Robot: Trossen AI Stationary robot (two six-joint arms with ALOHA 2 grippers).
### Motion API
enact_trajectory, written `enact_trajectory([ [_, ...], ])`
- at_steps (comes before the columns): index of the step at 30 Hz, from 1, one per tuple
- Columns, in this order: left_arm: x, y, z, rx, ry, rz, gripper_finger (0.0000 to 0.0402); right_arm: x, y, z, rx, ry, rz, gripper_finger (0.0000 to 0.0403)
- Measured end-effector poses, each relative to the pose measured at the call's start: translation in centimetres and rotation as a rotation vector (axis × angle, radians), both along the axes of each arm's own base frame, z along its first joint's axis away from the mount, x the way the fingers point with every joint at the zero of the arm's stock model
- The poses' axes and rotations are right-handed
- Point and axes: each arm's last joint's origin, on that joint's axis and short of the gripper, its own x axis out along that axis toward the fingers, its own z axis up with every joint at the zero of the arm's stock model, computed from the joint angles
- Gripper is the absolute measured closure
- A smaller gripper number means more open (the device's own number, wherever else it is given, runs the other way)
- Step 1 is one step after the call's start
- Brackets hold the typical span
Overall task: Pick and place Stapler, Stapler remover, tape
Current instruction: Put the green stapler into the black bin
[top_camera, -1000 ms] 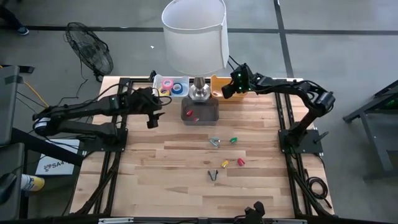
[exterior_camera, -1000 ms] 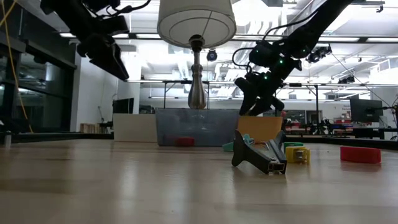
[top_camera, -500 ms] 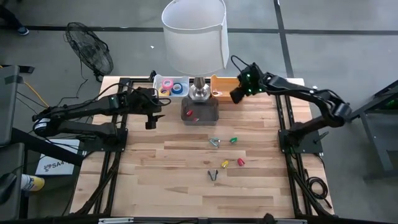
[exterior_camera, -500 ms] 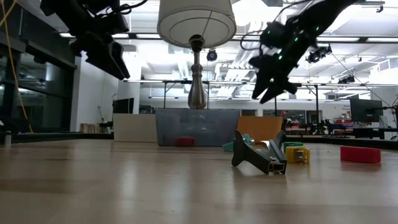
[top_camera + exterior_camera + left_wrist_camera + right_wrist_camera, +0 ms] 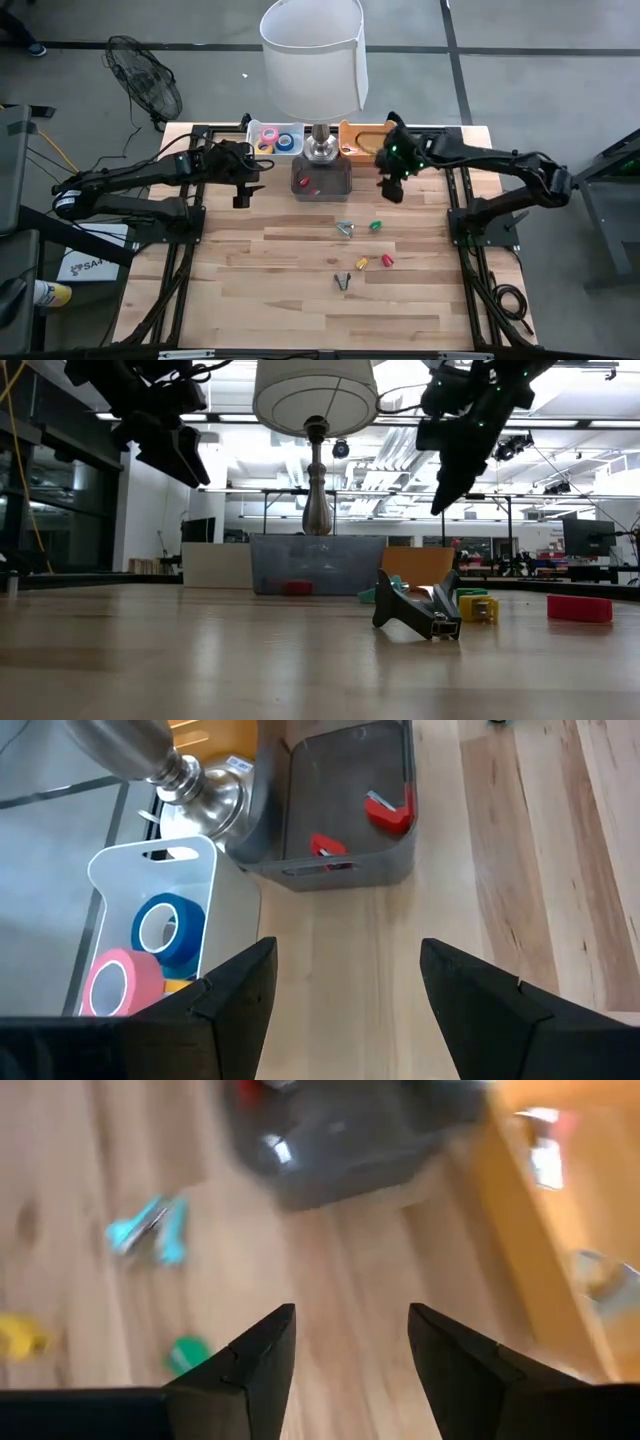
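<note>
Wooden table (image 5: 300, 290), lamp (image 5: 312, 60) between open, empty left gripper (image 5: 243, 190) and right gripper (image 5: 391, 186).

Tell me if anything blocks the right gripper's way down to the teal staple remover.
Nothing visible does. The right gripper, fingers open, hangs above bare table beside the grey bin; the teal staple remover lies in the open, apart from the green block.

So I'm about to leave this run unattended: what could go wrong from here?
The right hand, open and empty, hangs close to the lamp and the grey bin; a swing toward the loose pieces could clip either. The teal stapler remover and green piece lie close together, so a descent might nudge one aside.
</note>
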Motion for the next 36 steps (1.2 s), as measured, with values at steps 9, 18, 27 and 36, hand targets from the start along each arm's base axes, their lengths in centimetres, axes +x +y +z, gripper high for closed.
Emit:
enact_trajectory([
  [9,0.0,-0.1,0.0,-0.013,-0.004,-0.014,0.016,2.6,3.5,-2.5,-0.024,0.108,0.277,0.0217],
  [18,0.0,-0.1,0.0,-0.014,0.0,-0.014,0.016,4.0,5.5,-5.9,0.038,0.278,0.392,0.0218],
  [27,0.0,-0.1,0.0,-0.021,-0.002,-0.022,0.016,4.7,7.6,-7.1,-0.016,0.318,0.603,0.0217],
  [36,0.0,-0.1,0.0,-0.017,-0.001,-0.033,0.016,5.4,7.9,-9.2,-0.039,0.393,0.625,0.0218],
])
